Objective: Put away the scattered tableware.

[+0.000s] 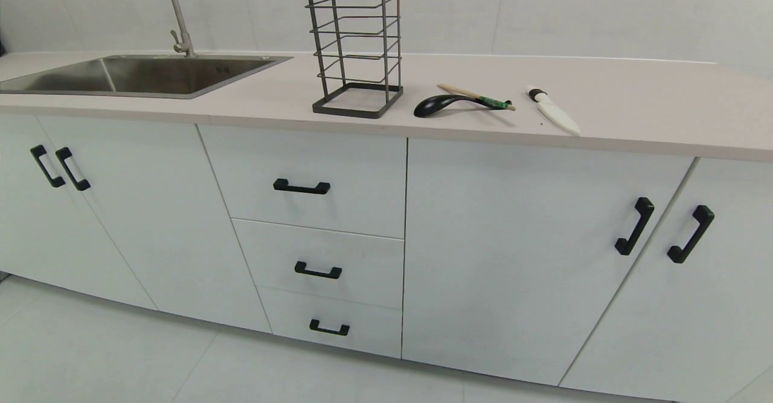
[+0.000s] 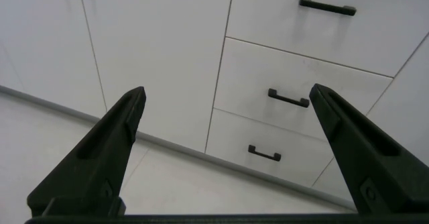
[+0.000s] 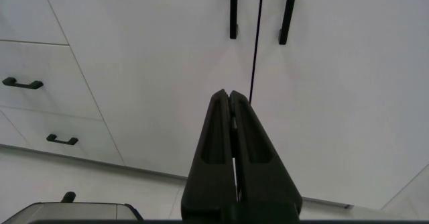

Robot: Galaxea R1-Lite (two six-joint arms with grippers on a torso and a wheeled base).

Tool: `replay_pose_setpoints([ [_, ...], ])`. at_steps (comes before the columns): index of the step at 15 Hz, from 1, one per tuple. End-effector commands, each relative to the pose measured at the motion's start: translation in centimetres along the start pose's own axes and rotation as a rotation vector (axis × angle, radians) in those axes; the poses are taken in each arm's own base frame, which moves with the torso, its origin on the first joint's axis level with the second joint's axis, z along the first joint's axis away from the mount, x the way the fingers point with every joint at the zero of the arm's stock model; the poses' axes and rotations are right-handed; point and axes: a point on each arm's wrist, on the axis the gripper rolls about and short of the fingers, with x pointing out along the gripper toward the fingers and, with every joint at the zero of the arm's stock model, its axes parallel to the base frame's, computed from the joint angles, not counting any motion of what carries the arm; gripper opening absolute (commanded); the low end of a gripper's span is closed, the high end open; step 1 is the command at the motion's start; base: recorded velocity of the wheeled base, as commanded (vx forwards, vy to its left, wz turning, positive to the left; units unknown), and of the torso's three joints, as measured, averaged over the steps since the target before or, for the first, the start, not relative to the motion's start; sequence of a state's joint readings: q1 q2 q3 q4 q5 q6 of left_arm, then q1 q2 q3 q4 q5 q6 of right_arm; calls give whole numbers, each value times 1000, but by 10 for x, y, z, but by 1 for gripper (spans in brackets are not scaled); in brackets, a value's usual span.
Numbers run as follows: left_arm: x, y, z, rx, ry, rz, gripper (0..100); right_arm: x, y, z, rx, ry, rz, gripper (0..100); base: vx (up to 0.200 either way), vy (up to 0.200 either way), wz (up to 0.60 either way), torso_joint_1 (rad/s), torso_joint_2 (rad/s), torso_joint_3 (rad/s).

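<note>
On the pale countertop (image 1: 634,101) lie a black spoon (image 1: 436,104), a pair of wooden chopsticks (image 1: 477,96) with a green band resting across its handle, and a white knife (image 1: 552,110) with a black collar to their right. A tall black wire rack (image 1: 357,43) stands left of the spoon. My left gripper (image 2: 226,96) is open with nothing between its fingers, low in front of the drawer fronts (image 2: 301,83). My right gripper (image 3: 230,98) is shut and empty, held before the cabinet doors (image 3: 167,63).
A steel sink (image 1: 145,74) with a tall faucet (image 1: 172,10) is set in the counter at the left. Below are three stacked drawers (image 1: 314,234) with black handles and cabinet doors (image 1: 519,252) on both sides. A pale tiled floor (image 1: 109,361) lies in front.
</note>
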State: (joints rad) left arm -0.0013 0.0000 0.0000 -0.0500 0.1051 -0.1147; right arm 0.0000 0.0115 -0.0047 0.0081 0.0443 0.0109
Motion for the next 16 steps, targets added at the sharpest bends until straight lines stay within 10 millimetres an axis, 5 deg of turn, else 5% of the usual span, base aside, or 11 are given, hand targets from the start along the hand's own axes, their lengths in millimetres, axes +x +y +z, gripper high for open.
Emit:
replay_pose_setpoints([
  [1,0,0,0,0,1,1,100,0,0,0,0,4,0,0,0,0,0,0,0,0],
  [7,-1,-3,7,5,-45,-97,100,0,0,0,0,2,0,0,0,0,0,0,0,0],
  [8,-6,-6,29,28,-170,-176,100,0,0,0,0,2,0,0,0,0,0,0,0,0],
  [9,-17,-13,71,134,-326,-259,100,0,0,0,0,3,-1,0,0,0,0,0,0,0],
  [13,-9,-15,60,237,-172,-341,100,0,0,0,0,2,0,0,0,0,0,0,0,0],
  [16,-4,-19,76,353,-168,-434,100,0,0,0,2,2,-1,0,0,0,0,0,0,0],
])
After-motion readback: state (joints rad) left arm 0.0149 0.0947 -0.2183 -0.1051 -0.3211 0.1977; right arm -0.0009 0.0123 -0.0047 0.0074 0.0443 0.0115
